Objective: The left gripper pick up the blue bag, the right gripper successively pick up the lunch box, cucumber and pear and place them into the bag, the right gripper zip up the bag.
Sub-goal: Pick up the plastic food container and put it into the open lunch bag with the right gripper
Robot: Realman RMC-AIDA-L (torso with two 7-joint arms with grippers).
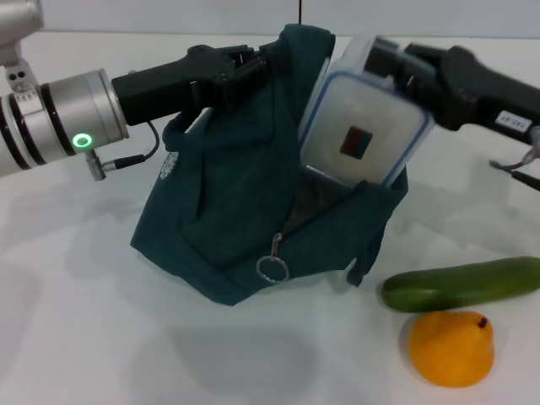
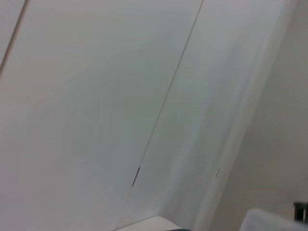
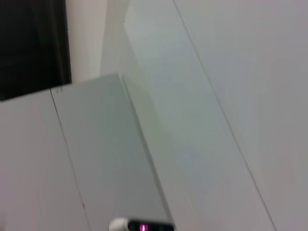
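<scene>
lunch box (image 1: 364,126), clamped in right hand (image 1: 390,63), tilts half inside blue bag (image 1: 245,211); left hand (image 1: 253,67) grips bag's top edge; cucumber (image 1: 460,284) & pear (image 1: 451,348) on counter (image 1: 84,337).

one blue bag (image 1: 228,228) with one silver ring pull (image 1: 272,267) on its zipper and one small white round logo (image 1: 168,165). one lunch box (image 1: 363,126) bearing one sticker (image 1: 357,141). one cucumber (image 1: 460,284). one pear (image 1: 451,348). two grippers: the left gripper (image 1: 253,72) and the right gripper (image 1: 390,63).
</scene>
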